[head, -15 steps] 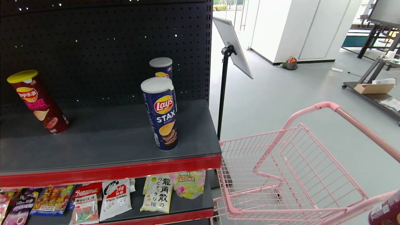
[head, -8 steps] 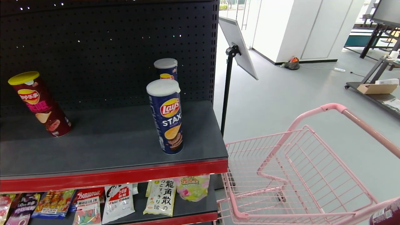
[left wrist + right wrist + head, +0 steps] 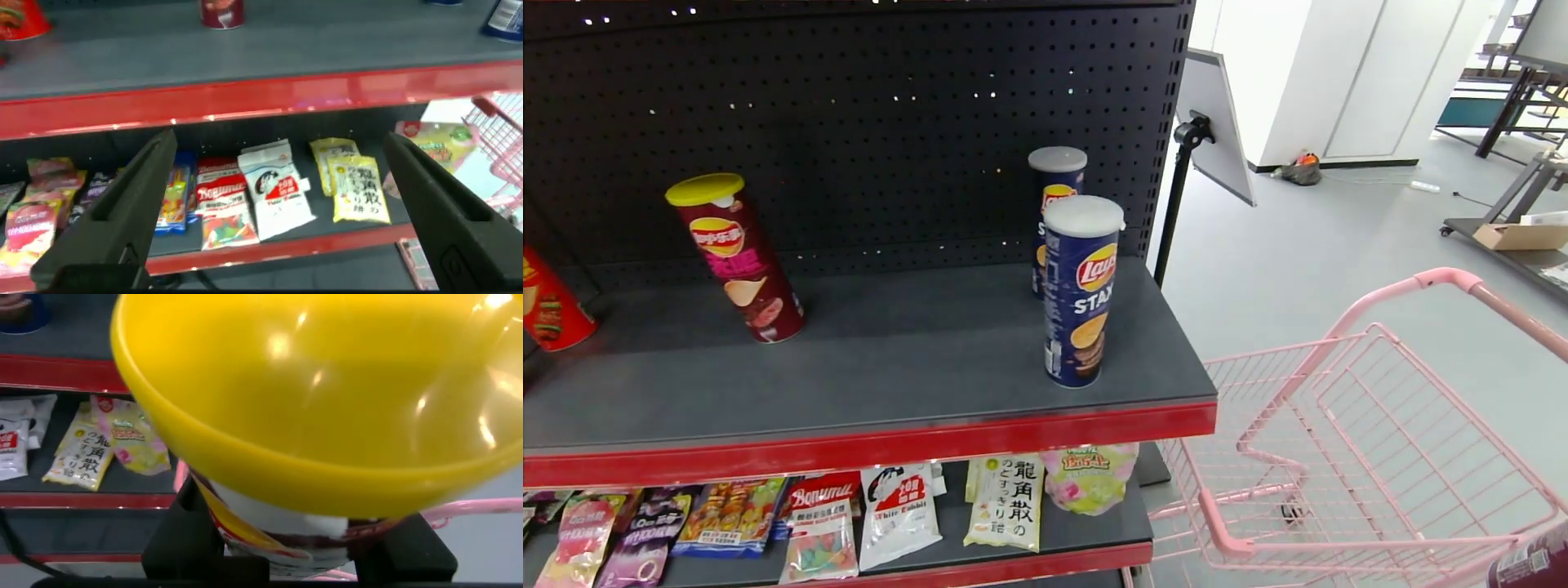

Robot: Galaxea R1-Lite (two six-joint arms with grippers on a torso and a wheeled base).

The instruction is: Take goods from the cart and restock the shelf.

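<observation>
The right gripper (image 3: 298, 545) pinches a chip can (image 3: 327, 400) near its top, one black finger (image 3: 200, 539) on each side, with the can's yellow lid close to the wrist camera. In the head view this can's dark maroon body (image 3: 1531, 562) sits at the near right corner of the pink cart (image 3: 1380, 384), which stands just beside the right end of the shelf (image 3: 907, 359). The left gripper (image 3: 278, 220) hangs with its fingers (image 3: 122, 216) spread wide and nothing between them, facing the snack bags (image 3: 270, 192) on the lower tier. On the upper board a maroon can (image 3: 737, 257) with a yellow lid stands left of the middle, a blue can (image 3: 1080, 290) stands near the front right edge, a second blue can (image 3: 1055, 184) stands just behind it, and a red can (image 3: 551, 306) shows at the far left
</observation>
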